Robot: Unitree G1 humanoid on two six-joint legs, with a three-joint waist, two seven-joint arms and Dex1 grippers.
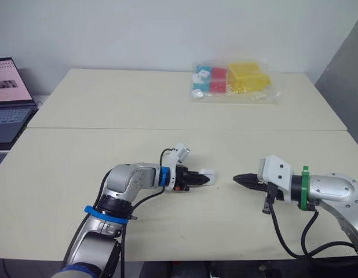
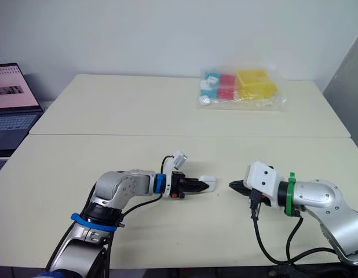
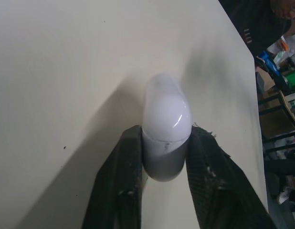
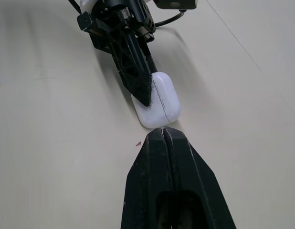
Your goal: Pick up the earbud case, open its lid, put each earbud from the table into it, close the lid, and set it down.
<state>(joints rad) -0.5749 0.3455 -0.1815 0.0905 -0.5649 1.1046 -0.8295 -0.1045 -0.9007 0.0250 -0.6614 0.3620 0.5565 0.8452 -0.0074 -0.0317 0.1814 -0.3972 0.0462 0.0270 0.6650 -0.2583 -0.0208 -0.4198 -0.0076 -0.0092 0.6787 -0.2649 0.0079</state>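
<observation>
Gripping the small white glossy earbud case (image 3: 166, 114) in my left claw (image 1: 203, 179), one black finger on each side of it and clamped near the seam. The case sits low over the near half of the pale beige surface (image 1: 109, 145). I can't tell whether it's touching down or just off it. The lid is shut: the seam line reads clean in both wrist views, with the two halves together. My right claw (image 4: 163, 133) is closed and empty, its tips pressed together, pointing straight at the free end of the case and still moving a little short of it, with no contact. Status as I judge it: the grasp is done, and that's the only step I can confirm. With the lid shut I can't see inside the case, so I can't say whether the buds are loaded. If they're not, everything after the pickup is still open: pop the lid, seat both buds, close, set down. If they are, only the set-down is left. The right claw lined up on the case end would fit working the lid. Well apart on the far half are a clear plastic bag of coloured blocks (image 1: 234, 81) and, at the left edge, an open laptop (image 1: 8, 98), neither involved.
</observation>
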